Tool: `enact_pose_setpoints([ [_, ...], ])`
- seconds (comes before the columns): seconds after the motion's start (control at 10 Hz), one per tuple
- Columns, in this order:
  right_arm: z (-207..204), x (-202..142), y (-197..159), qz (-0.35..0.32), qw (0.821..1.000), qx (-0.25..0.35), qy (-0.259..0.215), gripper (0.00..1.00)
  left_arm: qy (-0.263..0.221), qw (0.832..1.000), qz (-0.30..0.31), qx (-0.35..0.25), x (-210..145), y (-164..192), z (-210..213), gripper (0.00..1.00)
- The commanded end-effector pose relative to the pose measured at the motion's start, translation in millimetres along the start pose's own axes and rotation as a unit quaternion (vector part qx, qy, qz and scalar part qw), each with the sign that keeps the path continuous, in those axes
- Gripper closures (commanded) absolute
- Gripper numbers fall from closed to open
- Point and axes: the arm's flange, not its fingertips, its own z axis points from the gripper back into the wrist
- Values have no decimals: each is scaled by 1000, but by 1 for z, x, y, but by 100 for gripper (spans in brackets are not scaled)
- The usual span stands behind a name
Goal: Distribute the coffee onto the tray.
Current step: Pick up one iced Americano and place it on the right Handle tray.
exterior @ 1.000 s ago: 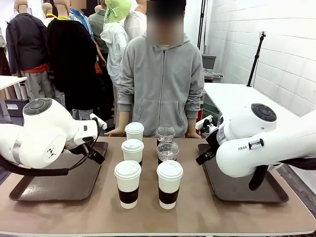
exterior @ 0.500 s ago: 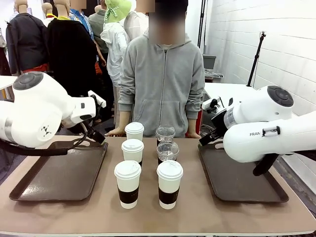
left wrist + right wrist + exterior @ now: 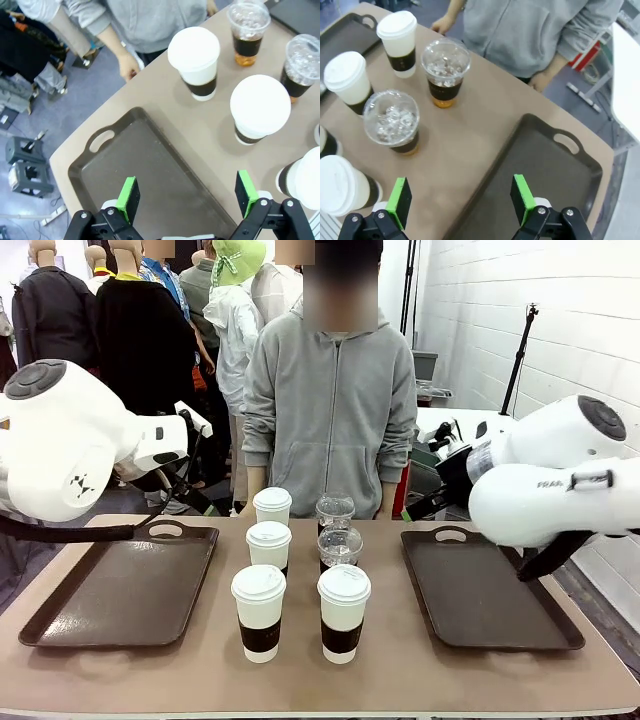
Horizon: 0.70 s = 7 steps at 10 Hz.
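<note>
While hovering with left gripper (image 3: 187, 195) and right gripper (image 3: 461, 196) spread wide, treat cups (image 3: 259, 612), clustered mid-table between trays (image 3: 120, 590), as light, crushable, spill-prone; grasp at sleeves (image 3: 259, 637), or softly below domes (image 3: 340, 543).

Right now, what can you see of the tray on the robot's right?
The right tray is dark brown, rectangular with rounded corners and a raised rim, plastic by its look. A cut-out handle sits at its far end. It lies flat on the tan table, right of the cups and apart from them. No cup stands on it; only the table touches it.
</note>
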Motion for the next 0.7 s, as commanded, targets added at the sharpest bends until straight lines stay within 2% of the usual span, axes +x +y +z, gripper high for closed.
enact_pose_setpoints([
  [0.0, 14, -14, -20, 3, 998, 65, -20, 0, -38, 997, -24, -61, -15, 14, 13, 0],
  [0.1, 20, -18, -22, 6, 996, 89, -31, 0, -42, 995, -25, -84, -19, 16, 18, 0],
  [0.3, 26, -24, -26, 16, 994, 99, -40, 0, -53, 989, -29, -134, -27, 17, 26, 0],
  [0.6, 27, -31, -33, 22, 991, 124, -46, 0, -68, 989, -10, -135, -34, 19, 31, 0],
])
